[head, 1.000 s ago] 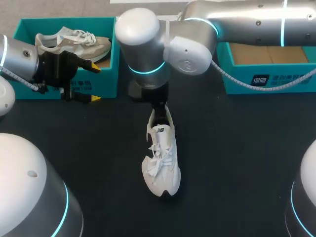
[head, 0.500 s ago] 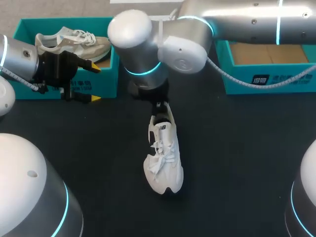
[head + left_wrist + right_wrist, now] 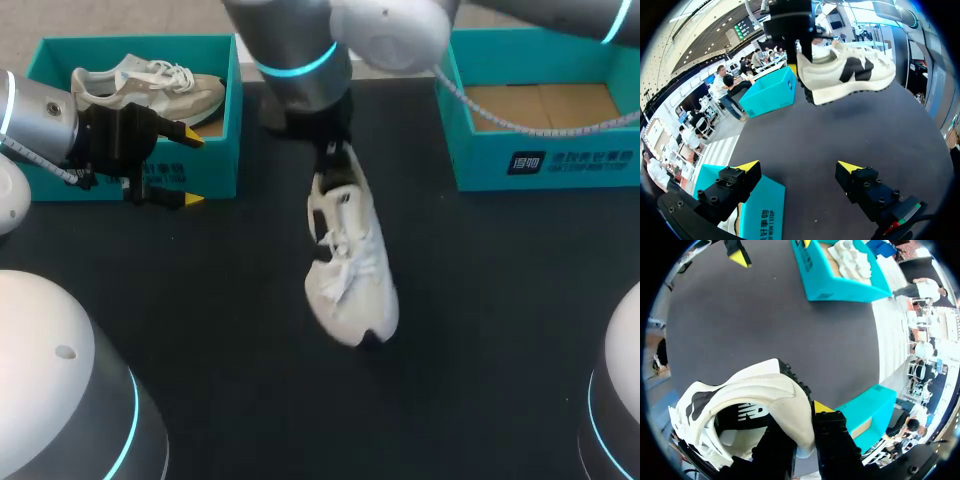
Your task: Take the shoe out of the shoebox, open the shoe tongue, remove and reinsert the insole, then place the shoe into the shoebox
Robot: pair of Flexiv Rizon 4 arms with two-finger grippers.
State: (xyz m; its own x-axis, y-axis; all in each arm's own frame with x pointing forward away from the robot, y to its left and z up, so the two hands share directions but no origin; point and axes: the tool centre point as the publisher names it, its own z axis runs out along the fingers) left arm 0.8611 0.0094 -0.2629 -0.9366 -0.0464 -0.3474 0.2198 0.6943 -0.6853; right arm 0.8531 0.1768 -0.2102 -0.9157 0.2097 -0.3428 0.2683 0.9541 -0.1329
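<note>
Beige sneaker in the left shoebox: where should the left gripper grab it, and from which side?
Take the beige sneaker by its heel collar, coming down from above. The teal shoebox walls close off the sides, while the open collar rim should let one finger go inside and one outside. The open left gripper sits just outside the near wall.

Lit brightly and evenly from overhead. Lays broad, soft glare on the right arm (image 3: 300, 40) at far centre and on the left arm (image 3: 40, 110) at far left. Renders the table (image 3: 500, 300) dark and matte, with shadows barely separable from it. Smears the shoe (image 3: 352, 268) slightly in the head view. Bows straight edges toward the rim in both wrist views. Goes soft where the shoe sits closest to the right wrist lens.
</note>
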